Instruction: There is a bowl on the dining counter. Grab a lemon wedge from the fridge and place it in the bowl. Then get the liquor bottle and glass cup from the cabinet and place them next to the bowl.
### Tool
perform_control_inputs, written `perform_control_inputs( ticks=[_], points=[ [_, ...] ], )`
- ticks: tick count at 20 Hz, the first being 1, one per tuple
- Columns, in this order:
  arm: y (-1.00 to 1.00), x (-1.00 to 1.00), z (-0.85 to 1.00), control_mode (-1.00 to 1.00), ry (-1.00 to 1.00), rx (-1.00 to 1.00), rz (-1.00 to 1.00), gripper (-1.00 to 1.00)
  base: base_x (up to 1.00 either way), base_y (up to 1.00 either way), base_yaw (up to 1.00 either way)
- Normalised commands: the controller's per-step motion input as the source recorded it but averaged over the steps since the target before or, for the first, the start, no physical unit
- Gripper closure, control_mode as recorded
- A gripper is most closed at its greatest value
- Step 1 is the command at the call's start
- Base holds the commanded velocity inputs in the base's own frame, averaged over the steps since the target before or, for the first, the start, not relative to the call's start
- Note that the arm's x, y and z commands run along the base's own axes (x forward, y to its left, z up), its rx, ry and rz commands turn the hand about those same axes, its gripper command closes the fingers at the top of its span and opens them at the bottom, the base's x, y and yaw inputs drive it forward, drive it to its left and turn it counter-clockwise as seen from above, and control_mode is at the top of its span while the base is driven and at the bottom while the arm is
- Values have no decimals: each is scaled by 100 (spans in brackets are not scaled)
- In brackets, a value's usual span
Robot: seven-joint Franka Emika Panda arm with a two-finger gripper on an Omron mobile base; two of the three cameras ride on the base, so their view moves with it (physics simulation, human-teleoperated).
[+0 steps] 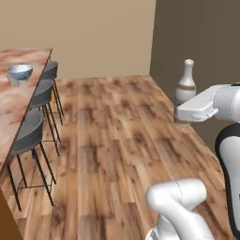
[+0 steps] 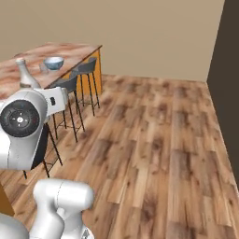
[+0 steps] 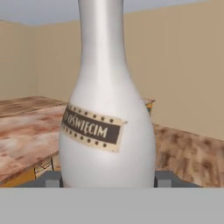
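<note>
upright, liquor bottle (image 3: 107, 131) clamped in tool (image 3: 107, 178).

Only readable text is "OŚWIĘCIM" on the dark label band across the white bottle (image 3: 107, 127), center of the hand view, slanting slightly down-right.

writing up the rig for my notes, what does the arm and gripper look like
The arm is made of glossy white rounded segments with dark bands at the joints. One joint ends in a round dark cap with pale markings. The hand is a flat white block, and the gripper has two small grey, squared fingertips. No cables are visible.
</note>
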Motion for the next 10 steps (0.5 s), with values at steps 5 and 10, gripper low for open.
perform_control_inputs(
  ticks=[5, 10],
  points=[
    [0, 0, 0, 100, 0, 0, 0, 100, 100, -41, 45],
    [0, 0, 0, 100, 0, 0, 0, 100, 100, -40, 47]
  ],
)
